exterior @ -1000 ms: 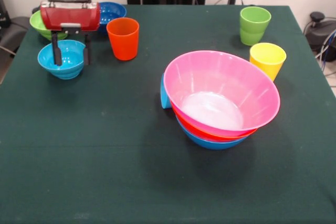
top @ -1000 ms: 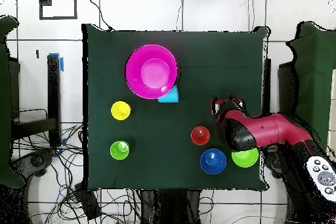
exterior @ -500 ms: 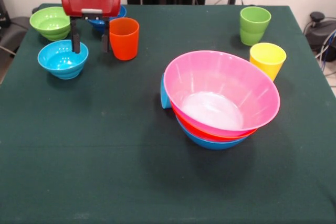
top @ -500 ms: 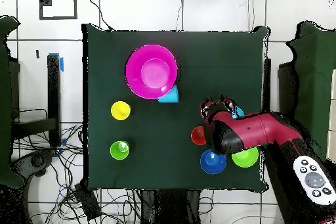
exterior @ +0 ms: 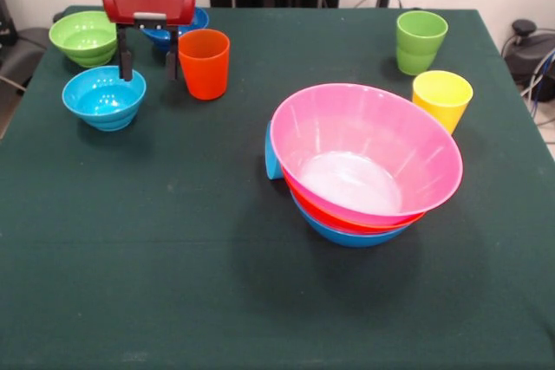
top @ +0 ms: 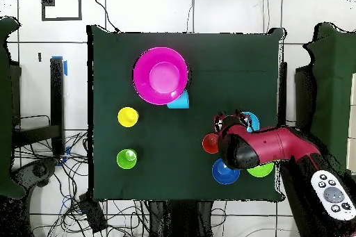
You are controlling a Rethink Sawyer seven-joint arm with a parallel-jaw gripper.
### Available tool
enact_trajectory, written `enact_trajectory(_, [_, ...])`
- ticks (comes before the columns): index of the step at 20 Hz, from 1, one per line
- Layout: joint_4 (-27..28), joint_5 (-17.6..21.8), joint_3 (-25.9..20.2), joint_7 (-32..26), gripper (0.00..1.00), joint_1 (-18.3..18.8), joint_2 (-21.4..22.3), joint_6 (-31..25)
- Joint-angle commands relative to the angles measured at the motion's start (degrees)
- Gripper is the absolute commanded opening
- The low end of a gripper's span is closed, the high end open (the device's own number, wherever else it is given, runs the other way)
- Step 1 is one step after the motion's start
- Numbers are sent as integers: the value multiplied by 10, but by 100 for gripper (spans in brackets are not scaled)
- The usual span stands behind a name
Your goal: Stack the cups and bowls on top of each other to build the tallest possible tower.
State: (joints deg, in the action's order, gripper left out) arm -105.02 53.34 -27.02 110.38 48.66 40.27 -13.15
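My gripper [exterior: 148, 70] hangs open and empty between the small light blue bowl [exterior: 103, 97] and the orange cup [exterior: 204, 63], well above the cloth. Behind it sit the small green bowl [exterior: 83, 37] and the dark blue bowl [exterior: 189, 20], partly hidden by the red gripper body. The tower [exterior: 364, 165] stands right of centre: pink bowl on top, orange under it, blue lowest. A light blue cup [exterior: 272, 155] lies against the tower's left side. The green cup [exterior: 421, 41] and yellow cup [exterior: 441, 99] stand at the right. From overhead, the gripper [top: 230, 119] is beside the orange cup [top: 209, 143].
The dark green cloth [exterior: 173, 283] covers the table, with open room across the near half and the left front. Overhead, cables lie on the floor beyond the table's edge [top: 90, 109].
The gripper shifted from above the light blue bowl toward the orange cup, leaving the bowl in place. In the last half second it barely moved.
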Motion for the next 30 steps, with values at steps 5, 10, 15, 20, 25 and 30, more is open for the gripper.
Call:
enact_trajectory(5, [-9, -55, 161, 164, 100, -100, -37, 15])
enact_trajectory(10, [13, -81, 251, 223, 100, -163, -43, 38])
enact_trajectory(15, [31, -92, 291, 228, 100, -183, -70, 73])
enact_trajectory(20, [37, -72, 332, 222, 100, -212, -69, 102])
enact_trajectory(25, [55, -77, 373, 216, 100, -237, -93, 151])
enact_trajectory(30, [61, -88, 352, 194, 100, -216, -115, 160])
